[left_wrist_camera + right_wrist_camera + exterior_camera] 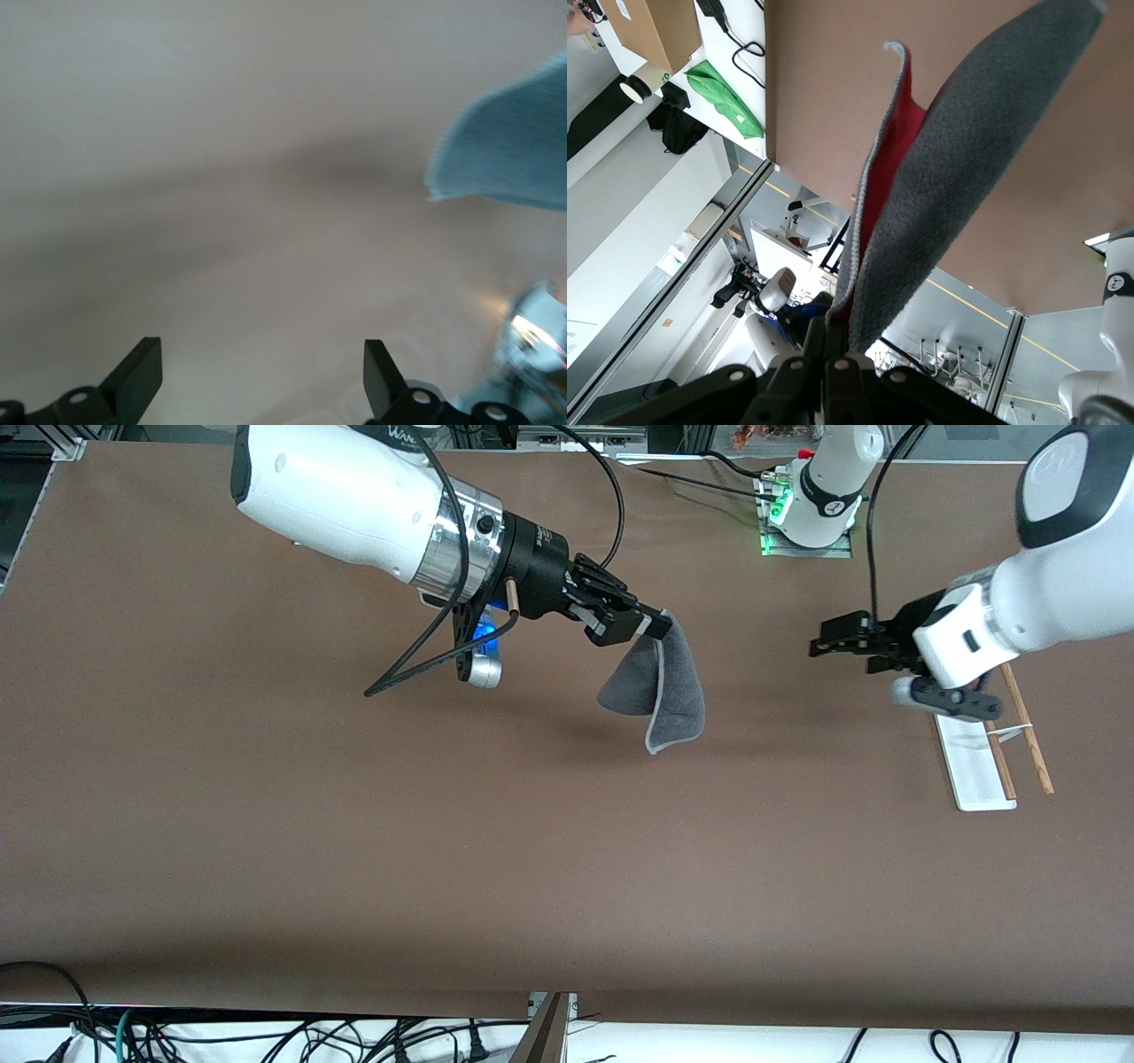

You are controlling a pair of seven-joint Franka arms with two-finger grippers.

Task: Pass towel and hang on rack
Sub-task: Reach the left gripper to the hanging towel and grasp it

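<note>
The right gripper [654,625] pinches the towel [663,689], which hangs over the table's [266,824] middle. The left gripper [819,645] hovers spread wide, seemingly empty, by the rack [979,766] near the left arm's end.

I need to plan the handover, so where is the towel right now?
The towel hangs folded from the shut right gripper above the middle of the table, well short of the open left gripper near the rack.
</note>
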